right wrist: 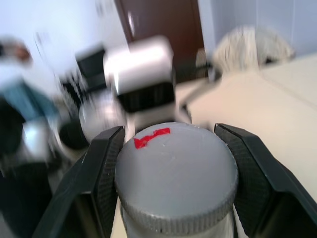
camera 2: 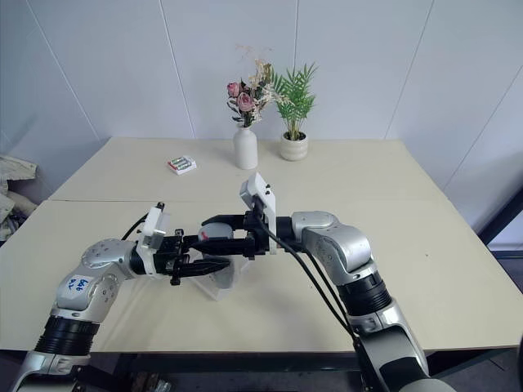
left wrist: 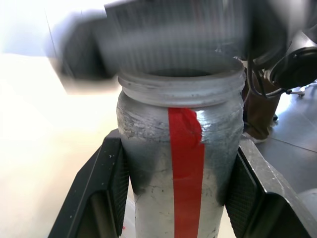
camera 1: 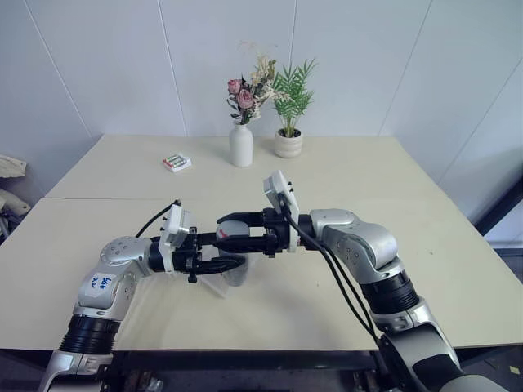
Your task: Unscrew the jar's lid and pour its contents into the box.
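While your left claw [left wrist: 181,183] is clamping the jar [left wrist: 181,163] by its body, with the red stripe facing that wrist, your right claw [right wrist: 173,173] is closing on the lid [right wrist: 176,176] from the opposite side, one pad on each flank of its ribbed rim. That split makes sense: one claw is anchoring the body so the other can twist the cap without the jar spinning along. You are holding the jar raised off the table [camera 1: 343,175], directly above the box [camera 1: 231,273], probably so that the pour will need only a tilt afterwards.

In the left wrist view the threaded neck of the jar is showing bare under a blurred grey mass, so the lid may already be sitting loose or lifting, though I cannot tell that for certain. The contents are not making themselves out through the silvery wall. The box is mostly hiding beneath the jar and both claws; only a pale clear edge is peeking out below them. Well beyond the jar, the white vase [camera 1: 240,145], the plant pot [camera 1: 288,144] and a green-and-white packet [camera 1: 176,162] are standing clear of the work.
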{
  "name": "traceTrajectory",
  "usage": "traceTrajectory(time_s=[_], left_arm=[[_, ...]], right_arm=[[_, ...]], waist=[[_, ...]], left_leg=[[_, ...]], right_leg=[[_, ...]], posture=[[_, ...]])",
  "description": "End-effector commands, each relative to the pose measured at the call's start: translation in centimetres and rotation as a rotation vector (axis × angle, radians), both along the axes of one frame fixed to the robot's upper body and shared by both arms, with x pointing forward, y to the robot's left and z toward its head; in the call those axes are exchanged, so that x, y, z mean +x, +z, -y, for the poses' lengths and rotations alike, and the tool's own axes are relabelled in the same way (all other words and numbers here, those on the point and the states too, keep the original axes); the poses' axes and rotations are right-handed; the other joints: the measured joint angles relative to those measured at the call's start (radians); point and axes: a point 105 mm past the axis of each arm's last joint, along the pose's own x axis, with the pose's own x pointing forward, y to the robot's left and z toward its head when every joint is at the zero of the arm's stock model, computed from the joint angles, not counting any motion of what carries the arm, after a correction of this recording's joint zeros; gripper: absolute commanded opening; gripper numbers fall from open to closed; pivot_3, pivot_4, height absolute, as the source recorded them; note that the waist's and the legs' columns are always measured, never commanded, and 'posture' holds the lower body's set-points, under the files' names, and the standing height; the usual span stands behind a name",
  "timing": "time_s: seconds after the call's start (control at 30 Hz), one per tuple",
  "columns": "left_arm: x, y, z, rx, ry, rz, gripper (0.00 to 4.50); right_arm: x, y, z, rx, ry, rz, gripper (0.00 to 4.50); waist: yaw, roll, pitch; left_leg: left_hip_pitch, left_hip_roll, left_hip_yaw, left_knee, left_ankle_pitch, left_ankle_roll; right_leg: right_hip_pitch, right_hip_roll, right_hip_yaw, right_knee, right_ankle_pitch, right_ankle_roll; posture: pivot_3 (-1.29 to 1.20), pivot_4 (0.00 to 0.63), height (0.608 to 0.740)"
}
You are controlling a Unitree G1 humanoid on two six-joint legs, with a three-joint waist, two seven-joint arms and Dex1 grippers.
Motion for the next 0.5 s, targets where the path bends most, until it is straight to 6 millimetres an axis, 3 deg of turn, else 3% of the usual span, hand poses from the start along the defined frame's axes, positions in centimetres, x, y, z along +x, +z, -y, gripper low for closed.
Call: traceTrajectory(time_s=[0.03, 0.23, 0.33, 0.43, 0.5], left_arm=[[-0.4, 0.4, 0.0, 0.014, -0.017, 0.033, 2.20], [-0.5, 0.3, -0.1, 0.017, -0.016, 0.033, 2.20], [-0.6, 0.5, -0.5, 0.017, 0.001, 0.040, 2.20], [-0.6, 1.0, -1.2, 0.009, 0.033, 0.061, 2.20], [-0.7, 1.4, -1.7, -0.004, 0.054, 0.074, 2.20]], right_arm=[[-0.6, 3.2, 0.6, 0.119, 0.034, -0.030, 2.70], [0.2, 3.3, 1.4, 0.092, -0.040, 0.030, 2.70], [3.0, 3.0, 4.4, 0.060, -0.272, 0.161, 2.70], [6.3, -0.1, 8.7, -0.121, -0.533, 0.320, 2.70], [7.3, -1.8, 11.4, -0.179, -0.627, 0.338, 2.70]], waist=[[0.000, 0.000, 0.000], [0.000, 0.000, 0.000], [0.001, 0.000, 0.000], [0.006, 0.000, 0.000], [0.007, 0.000, 0.000]], left_leg=[[0.000, 0.000, 0.000, 0.000, 0.000, 0.000], [0.000, 0.000, 0.000, 0.000, 0.000, 0.000], [0.000, 0.000, 0.000, 0.000, 0.000, 0.000], [0.000, 0.000, 0.000, 0.000, 0.000, 0.000], [-0.001, -0.001, 0.001, 0.000, 0.000, 0.000]], right_leg=[[0.000, 0.000, 0.000, 0.000, 0.000, 0.000], [0.000, 0.000, 0.000, -0.001, 0.000, 0.000], [0.000, 0.000, 0.000, -0.001, 0.000, 0.000], [0.000, 0.000, 0.000, -0.003, 0.000, 0.000], [0.001, 0.000, 0.000, -0.004, 0.000, 0.000]], posture=[[0.00, 0.150, 0.740], [0.00, 0.150, 0.740], [0.00, 0.150, 0.740], [0.00, 0.150, 0.740], [0.00, 0.150, 0.740]])
